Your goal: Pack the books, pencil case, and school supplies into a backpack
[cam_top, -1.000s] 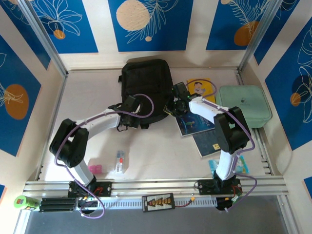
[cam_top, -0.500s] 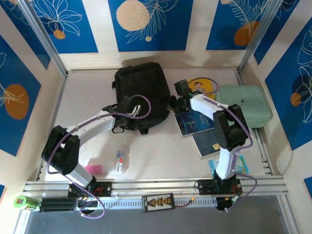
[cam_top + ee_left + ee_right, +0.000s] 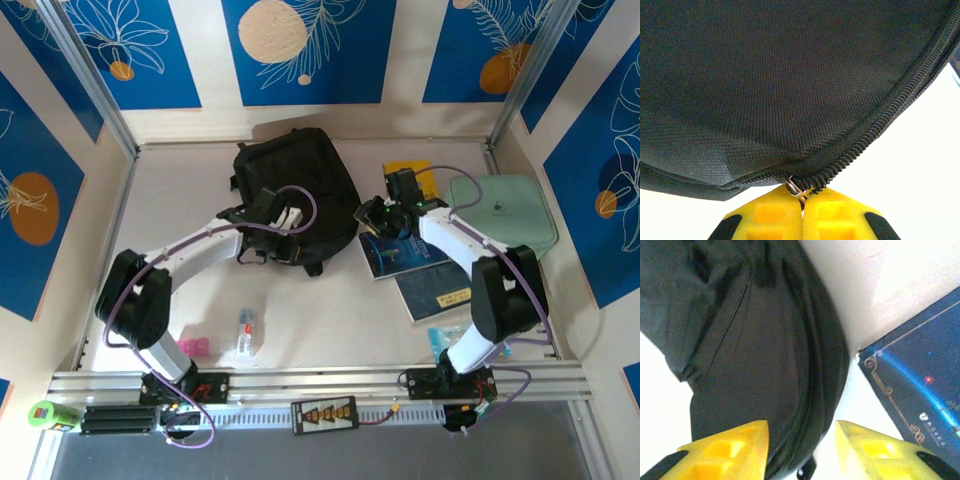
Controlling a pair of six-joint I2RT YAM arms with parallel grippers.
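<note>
Nearest on the desk (image 3: pixel 180 230), at the left, lie some pink pieces (image 3: pixel 193 347) beside a small clear tube (image 3: pixel 245 335); a teal packet (image 3: pixel 438 340) sits at the near right, partly behind the right arm. Farther in on the right, a dull blue-grey book (image 3: pixel 437 292) lies flat, touching the dark blue glossy book (image 3: pixel 398 252) just beyond it. The right end effector (image 3: pixel 801 440) is released, its yellow fingers (image 3: pixel 730 445) spread above the backpack's right edge, with the glossy book's corner just to its right. The left end effector (image 3: pixel 802 202) is clenched, its fingers pressed together on the small metal zipper pull ring (image 3: pixel 798 189) at the backpack's near edge, where the zipper (image 3: pixel 890 115) curves away. The black backpack (image 3: pixel 290 170) lies flat at the far middle of the desk. To the far right, a yellow book (image 3: pixel 420 175) lies partly under the right arm, beside a mint-green rounded case (image 3: pixel 510 215).
</note>
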